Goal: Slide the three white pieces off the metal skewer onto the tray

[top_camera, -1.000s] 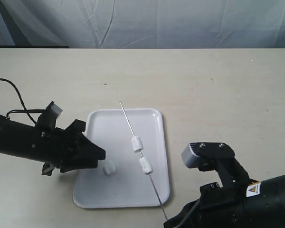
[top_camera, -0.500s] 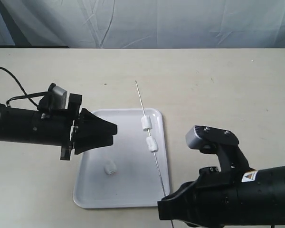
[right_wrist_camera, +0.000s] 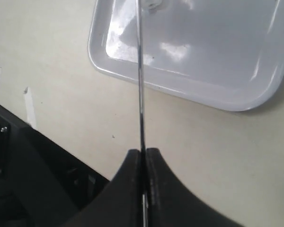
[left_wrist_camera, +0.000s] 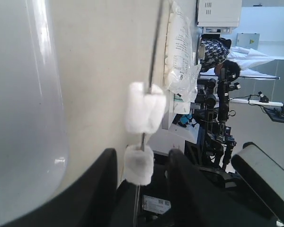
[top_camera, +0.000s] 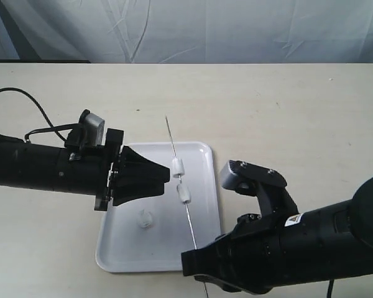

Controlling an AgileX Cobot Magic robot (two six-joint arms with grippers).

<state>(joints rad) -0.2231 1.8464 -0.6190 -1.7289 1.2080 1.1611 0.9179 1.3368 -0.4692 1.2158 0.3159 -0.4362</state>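
Observation:
The thin metal skewer [top_camera: 171, 136] slants over the white tray [top_camera: 161, 245], and my right gripper [top_camera: 197, 256] is shut on its near end. In the right wrist view the gripper [right_wrist_camera: 142, 153] pinches the rod [right_wrist_camera: 139, 71] over the bare table beside the tray. Two white pieces sit on the skewer, an upper one [top_camera: 178, 167] and a lower one [top_camera: 184, 194]. The third piece [top_camera: 145, 219] lies loose on the tray. My left gripper [top_camera: 168, 181] is open; in its wrist view the two pieces on the skewer sit [left_wrist_camera: 144, 108] just beyond its fingertips.
The tray rests on a beige table [top_camera: 286, 112] with a grey cloth backdrop [top_camera: 205, 31] behind. A black cable [top_camera: 18, 99] trails from the left arm. Both black arms lie low over the table on either side of the tray.
My right gripper has carried the skewer left over the tray. My left gripper has moved right up to it, so the pieces on it now sit just beyond its fingertips.

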